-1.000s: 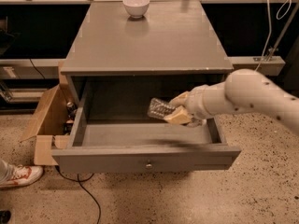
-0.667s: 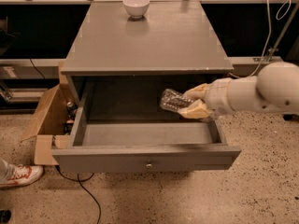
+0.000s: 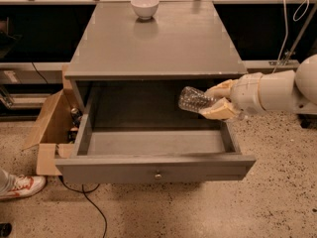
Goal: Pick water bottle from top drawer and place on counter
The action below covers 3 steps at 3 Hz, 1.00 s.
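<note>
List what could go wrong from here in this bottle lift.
The hand, above the open grey drawer's right side, grips the clear crinkled plastic water bottle near one end, so it may slip. The tilted bottle sits just under the flat grey counter's front edge and could catch while rising.

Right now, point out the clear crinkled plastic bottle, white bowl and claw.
Clear crinkled plastic bottle (image 3: 191,99): camera view, its ribbed body.
Round white bowl (image 3: 144,8): camera view, its outer wall.
Claw (image 3: 212,102): camera view, between fingertips, over right of grey drawer (image 3: 114,170).

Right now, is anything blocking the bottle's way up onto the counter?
Only the front edge of the counter, just above the water bottle held by the gripper over the top drawer. The white bowl sits far back.
</note>
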Each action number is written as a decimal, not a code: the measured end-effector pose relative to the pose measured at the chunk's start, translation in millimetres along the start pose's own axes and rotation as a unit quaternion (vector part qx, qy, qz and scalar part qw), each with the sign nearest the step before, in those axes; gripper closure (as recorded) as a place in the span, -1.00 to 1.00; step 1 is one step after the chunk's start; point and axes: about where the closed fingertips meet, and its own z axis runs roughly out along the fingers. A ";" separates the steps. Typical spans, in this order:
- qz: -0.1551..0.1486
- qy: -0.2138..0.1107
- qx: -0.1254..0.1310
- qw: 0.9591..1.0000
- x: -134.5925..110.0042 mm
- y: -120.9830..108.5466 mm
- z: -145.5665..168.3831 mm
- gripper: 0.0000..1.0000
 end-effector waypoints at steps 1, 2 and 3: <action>-0.017 0.007 0.010 1.000 -25.0 -23.8 0.3 1.00; -0.041 0.024 0.034 0.998 -56.9 -62.3 -0.6 1.00; -0.030 0.037 0.058 0.997 -73.0 -98.6 8.9 1.00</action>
